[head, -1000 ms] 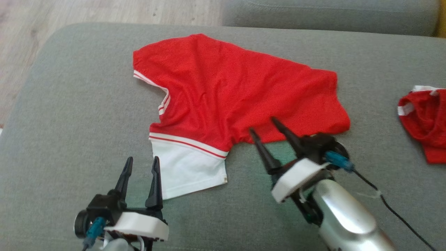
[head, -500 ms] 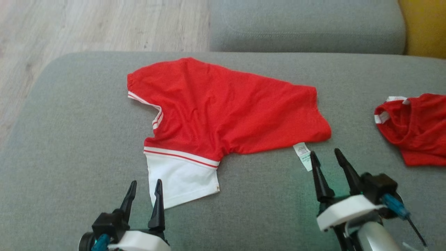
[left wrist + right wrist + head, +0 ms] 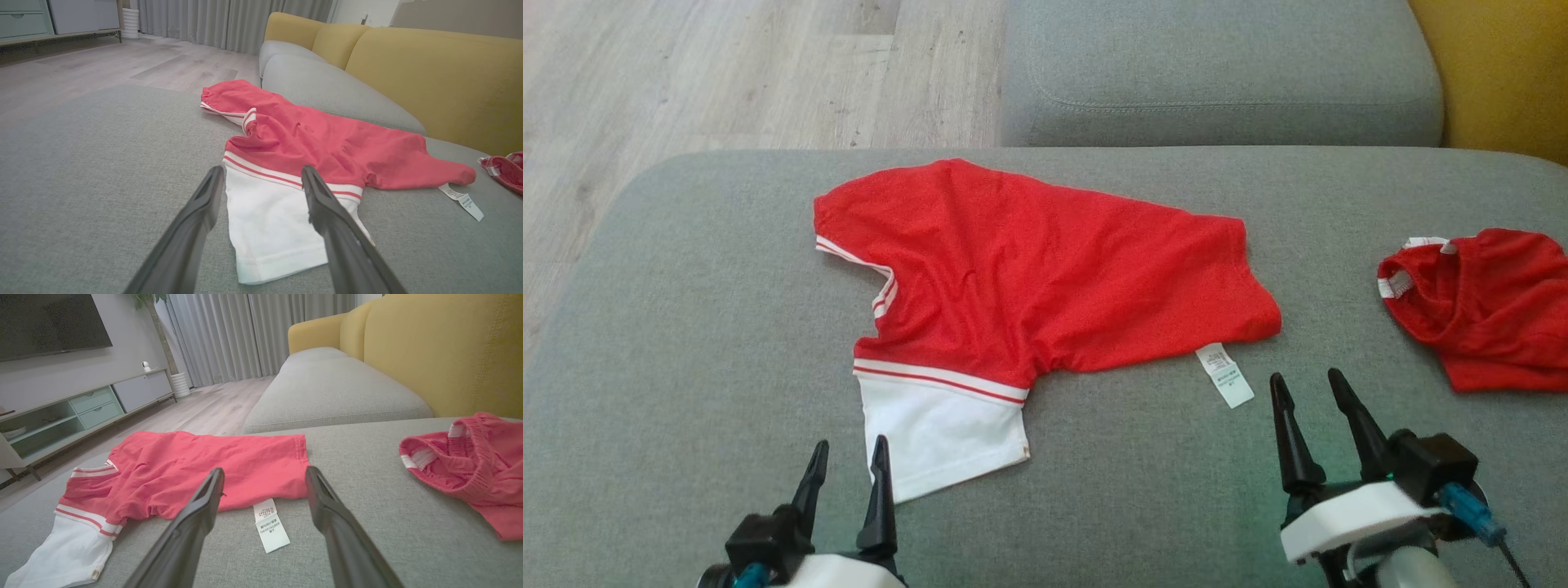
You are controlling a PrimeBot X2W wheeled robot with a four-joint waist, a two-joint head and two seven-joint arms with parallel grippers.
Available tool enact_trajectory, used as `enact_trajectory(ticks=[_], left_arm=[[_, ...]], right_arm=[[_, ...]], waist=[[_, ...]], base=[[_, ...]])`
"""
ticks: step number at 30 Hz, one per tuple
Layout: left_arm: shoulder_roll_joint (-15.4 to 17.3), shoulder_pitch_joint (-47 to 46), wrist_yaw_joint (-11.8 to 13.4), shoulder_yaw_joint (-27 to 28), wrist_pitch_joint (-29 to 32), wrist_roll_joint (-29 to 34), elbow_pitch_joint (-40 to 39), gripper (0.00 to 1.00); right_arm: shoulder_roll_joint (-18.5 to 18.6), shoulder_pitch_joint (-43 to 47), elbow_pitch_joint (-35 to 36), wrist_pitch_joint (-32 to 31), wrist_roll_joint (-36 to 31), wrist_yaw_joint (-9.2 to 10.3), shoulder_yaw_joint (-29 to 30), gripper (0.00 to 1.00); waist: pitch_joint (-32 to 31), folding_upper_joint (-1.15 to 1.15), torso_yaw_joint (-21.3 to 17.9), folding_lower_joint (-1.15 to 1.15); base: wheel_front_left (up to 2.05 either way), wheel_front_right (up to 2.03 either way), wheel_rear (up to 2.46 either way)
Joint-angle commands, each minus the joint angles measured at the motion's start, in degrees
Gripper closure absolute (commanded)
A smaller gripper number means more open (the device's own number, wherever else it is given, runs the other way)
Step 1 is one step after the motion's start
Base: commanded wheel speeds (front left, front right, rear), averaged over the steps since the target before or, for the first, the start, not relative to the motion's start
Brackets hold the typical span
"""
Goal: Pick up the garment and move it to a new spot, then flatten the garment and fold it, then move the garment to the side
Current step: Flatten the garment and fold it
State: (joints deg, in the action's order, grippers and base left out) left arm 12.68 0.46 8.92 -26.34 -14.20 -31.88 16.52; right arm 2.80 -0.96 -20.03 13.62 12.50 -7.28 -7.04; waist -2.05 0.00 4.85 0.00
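Grey-and-yellow sofa [image 3: 429,347], wooden floor [image 3: 727,73]

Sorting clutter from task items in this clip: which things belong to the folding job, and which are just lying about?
In the job: spread red-and-white garment, its care label, open left claw, open right claw, grey cushion underneath.
Lying about: crumpled red garment at right, yellow backrest, wooden floor.

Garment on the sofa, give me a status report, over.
Left tool open, empty, short of white sleeve. Right tool open, empty, near care label. Garment lying on cushion, ungripped. Second red garment apart at right.
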Motion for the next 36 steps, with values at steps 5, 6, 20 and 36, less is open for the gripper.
enact_trajectory(ticks=[5,6,20,36], left_arm=[[1.05,-1.59,0.39,2.23,-0.64,-0.13,-1.83,0.0],[1.07,-1.6,0.38,2.21,-0.65,-0.1,-1.86,0.0],[0.16,-3.18,1.29,0.08,5.7,-0.71,4.7,0.0],[-3.34,-9.95,-0.68,-0.89,9.45,-3.29,15.06,0.57]], right_arm=[[0.08,-0.53,2.4,-0.2,-0.95,-0.21,-0.63,0.0],[0.08,-0.47,2.44,-0.26,-0.97,-0.21,-0.59,0.0],[0.08,-0.48,3.25,-1.05,-1.57,-0.21,-2.03,0.0],[0.08,-2.8,3.05,-1.63,-3.19,-0.21,-0.54,0.0]], waist=[[0.08,0.0,0.23,0.0],[0.1,0.0,0.29,0.0],[1.93,0.0,-0.27,0.0],[7.31,0.0,-3.18,0.0]], base=[[0.0,0.0,0.0],[0.0,0.0,0.0],[0.0,0.0,0.0],[0.0,0.0,0.0]])
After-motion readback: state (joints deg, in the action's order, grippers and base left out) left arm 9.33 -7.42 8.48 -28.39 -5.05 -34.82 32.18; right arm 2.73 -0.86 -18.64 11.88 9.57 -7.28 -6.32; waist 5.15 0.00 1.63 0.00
